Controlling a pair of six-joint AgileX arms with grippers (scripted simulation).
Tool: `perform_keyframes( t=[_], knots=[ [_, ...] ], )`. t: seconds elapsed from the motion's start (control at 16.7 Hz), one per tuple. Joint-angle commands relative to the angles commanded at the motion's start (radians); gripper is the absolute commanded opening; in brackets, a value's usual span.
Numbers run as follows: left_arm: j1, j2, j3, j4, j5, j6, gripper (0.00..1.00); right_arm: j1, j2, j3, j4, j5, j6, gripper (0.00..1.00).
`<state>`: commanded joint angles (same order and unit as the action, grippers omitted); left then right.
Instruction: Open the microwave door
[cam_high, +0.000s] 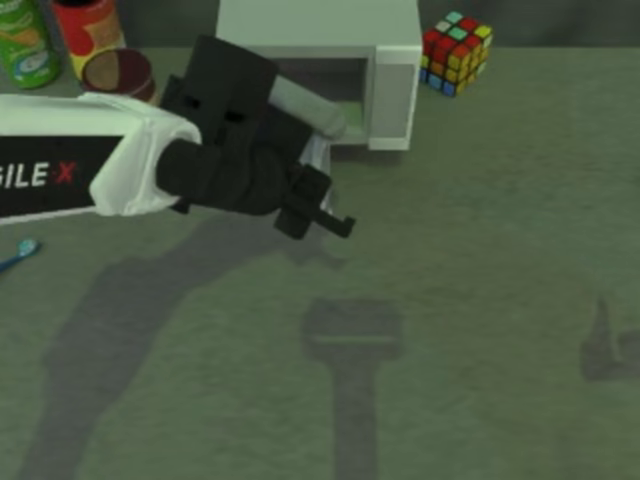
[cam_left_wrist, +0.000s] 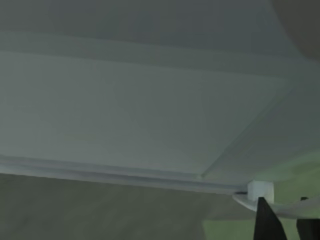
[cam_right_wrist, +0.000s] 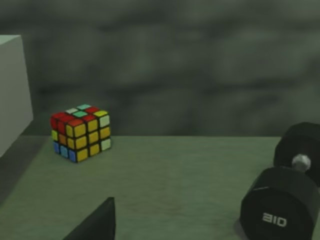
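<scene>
The left claw (cam_high: 335, 222) sat just before the microwave (cam_high: 330, 60); its closure I cannot tell; the microwave door (cam_high: 305, 105), partly open, looked rigid, hinged, best pulled by its handle.

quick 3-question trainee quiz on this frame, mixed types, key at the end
1. True or false: the microwave door is swung partly open, showing the cavity of the microwave.
2. Which arm works at the door? A) left B) right
3. Fill in: right of the microwave in the top view sits a ___.

Key:
1. True.
2. A. The left gripper is at the door's free edge; the right gripper is away, its wrist view facing the colour cube and a dumbbell.
3. Colour cube.
</scene>
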<state>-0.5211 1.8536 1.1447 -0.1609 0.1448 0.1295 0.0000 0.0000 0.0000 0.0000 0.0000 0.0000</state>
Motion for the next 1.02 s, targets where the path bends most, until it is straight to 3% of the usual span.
perform_keyframes(
  t=[0.6, 1.02],
  knots=[
    [0.023, -0.016, -0.02, -0.006, 0.046, 0.055, 0.0, 0.0, 0.0, 0.0, 0.0, 0.0, 0.0, 1.0],
    [0.024, -0.017, -0.02, -0.006, 0.047, 0.056, 0.0, 0.0, 0.0, 0.0, 0.0, 0.0, 0.0, 1.0]
  ],
)
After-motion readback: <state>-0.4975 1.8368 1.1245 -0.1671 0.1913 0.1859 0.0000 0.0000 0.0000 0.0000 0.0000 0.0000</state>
